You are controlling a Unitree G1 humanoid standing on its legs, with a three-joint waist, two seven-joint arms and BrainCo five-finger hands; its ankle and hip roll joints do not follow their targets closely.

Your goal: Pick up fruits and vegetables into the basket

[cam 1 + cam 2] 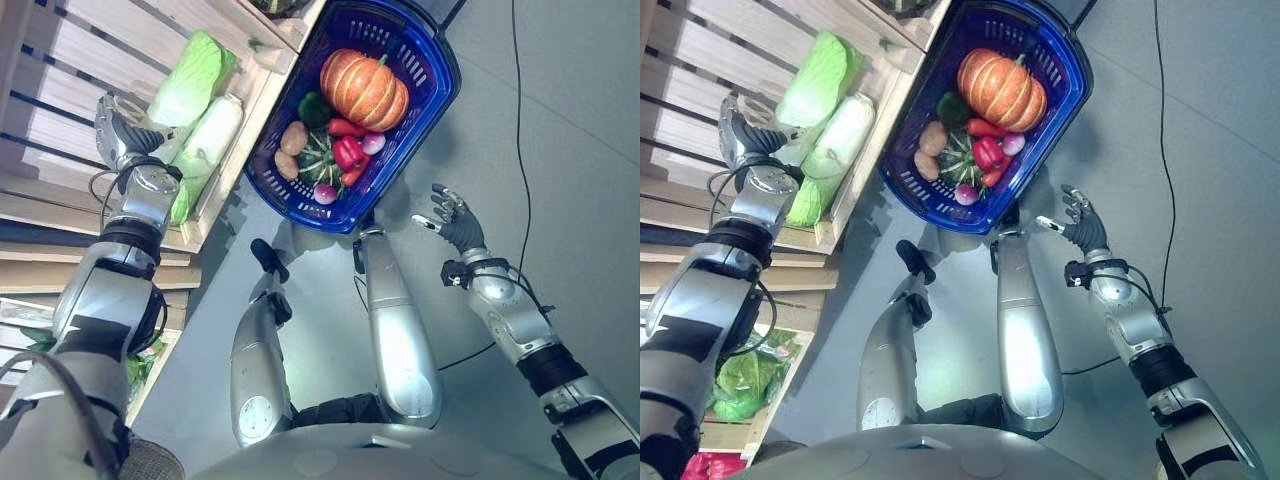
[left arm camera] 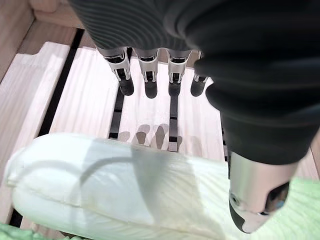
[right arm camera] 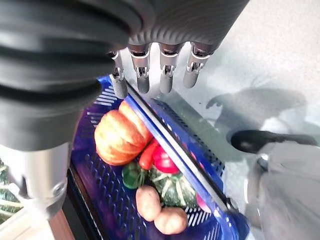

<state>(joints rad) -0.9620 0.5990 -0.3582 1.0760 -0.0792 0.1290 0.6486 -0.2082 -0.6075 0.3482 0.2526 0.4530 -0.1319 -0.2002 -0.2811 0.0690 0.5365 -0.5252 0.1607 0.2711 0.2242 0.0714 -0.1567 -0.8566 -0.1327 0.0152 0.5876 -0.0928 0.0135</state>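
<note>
A blue basket (image 1: pixel 442 82) stands on the grey floor holding an orange pumpkin (image 1: pixel 365 86), a red pepper (image 1: pixel 348 152), two potatoes (image 1: pixel 292 138), a green pepper (image 1: pixel 313 108), a radish (image 1: pixel 325 193) and a dark squash. Pale green napa cabbages (image 1: pixel 190 80) (image 1: pixel 215 130) lie on a slatted wooden shelf (image 1: pixel 70 60). My left hand (image 1: pixel 125 130) hovers just left of them, open, its straight fingers (image 2: pixel 150 80) over the slats above a cabbage (image 2: pixel 115 185). My right hand (image 1: pixel 452 218) is open and empty over the floor, right of the basket's near end (image 3: pixel 175 145).
The shelf's raised wooden edge (image 1: pixel 235 150) runs between the cabbages and the basket. A lower crate holds leafy greens (image 1: pixel 745 385) and something red (image 1: pixel 700 468). Bare grey floor (image 1: pixel 560 150) lies right of the basket.
</note>
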